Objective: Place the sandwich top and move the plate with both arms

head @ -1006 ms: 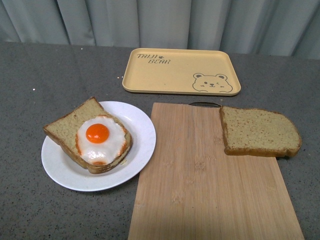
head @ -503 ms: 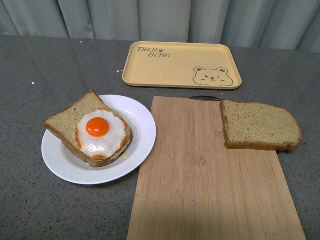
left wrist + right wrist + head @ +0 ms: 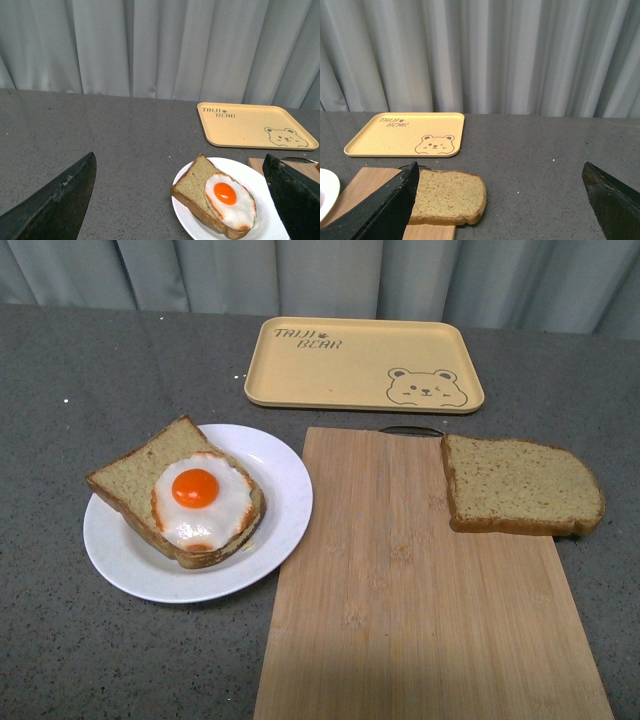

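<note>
Top: the sandwich top [image 3: 520,485] lies flat on the far right corner of the board [image 3: 420,610]. Its rounded end points right and hangs off the board's edge, and there's nothing on it.
Top, right wrist view: the same slice [image 3: 447,196] shows near one finger, with part of it hidden behind that finger.
Plate: the plate [image 3: 285,490] sits on the table [image 3: 80,640] left of the board, and its right rim seems to just lap the board's left edge. It's well apart from the top.
On the plate: an egg slice [image 3: 130,485] lies at an angle, one corner poking over the far left rim. The egg [image 3: 200,502] is on it, yolk up.
Left gripper: the left gripper [image 3: 180,165] is up above the table with the plate [image 3: 262,187] ahead of it. Its fingers [image 3: 55,200] are spread wide and pinch nothing.
Right gripper: the right gripper [image 3: 501,167] faces bare table just past the top. Its fingers [image 3: 615,200] are also spread wide, with nothing between them.
Tray: the tray [image 3: 350,370] is yellow with a bear drawn on it. It sits beyond the board, clear of plate and bread.
Backdrop: a grey curtain [image 3: 300,270] hangs along the far side of the table.
</note>
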Motion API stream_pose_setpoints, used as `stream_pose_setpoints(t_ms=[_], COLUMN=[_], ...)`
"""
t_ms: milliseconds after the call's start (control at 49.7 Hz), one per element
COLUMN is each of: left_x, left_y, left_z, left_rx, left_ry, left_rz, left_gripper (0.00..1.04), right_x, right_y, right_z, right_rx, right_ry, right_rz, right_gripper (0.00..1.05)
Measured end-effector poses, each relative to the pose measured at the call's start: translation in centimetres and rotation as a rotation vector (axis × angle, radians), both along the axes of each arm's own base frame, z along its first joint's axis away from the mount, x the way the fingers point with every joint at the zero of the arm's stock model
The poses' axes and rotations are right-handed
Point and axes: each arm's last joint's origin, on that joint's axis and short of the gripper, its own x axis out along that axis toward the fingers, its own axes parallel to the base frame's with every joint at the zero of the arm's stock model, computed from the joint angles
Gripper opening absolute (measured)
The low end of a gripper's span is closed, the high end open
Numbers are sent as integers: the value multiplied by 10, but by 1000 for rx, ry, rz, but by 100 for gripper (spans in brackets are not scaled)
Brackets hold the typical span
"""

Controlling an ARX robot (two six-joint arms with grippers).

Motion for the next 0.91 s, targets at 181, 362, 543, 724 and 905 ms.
stream_pose_setpoints(t_ms=[181, 362, 543, 724, 905], left_x=[0, 0, 0, 0, 0], left_y=[0, 0, 0, 0, 0], left_z=[0, 0, 0, 0, 0], left_rx=[0, 0, 0, 0, 0], left_ry=[0, 0, 0, 0, 0], left_rz=[0, 0, -2, -1, -2], left_gripper=[98, 98, 98, 98, 98], right_x=[1, 14, 46, 90, 130], right_y=[0, -3, -8, -16, -32], right_z=[1, 0, -8, -11, -26], right_rx=[-30, -286, -288, -156, 30], right_ry=[-8, 81, 245, 392, 571], right_rz=[-41, -359, -198, -57, 44], right_gripper=[95, 95, 95, 95, 95])
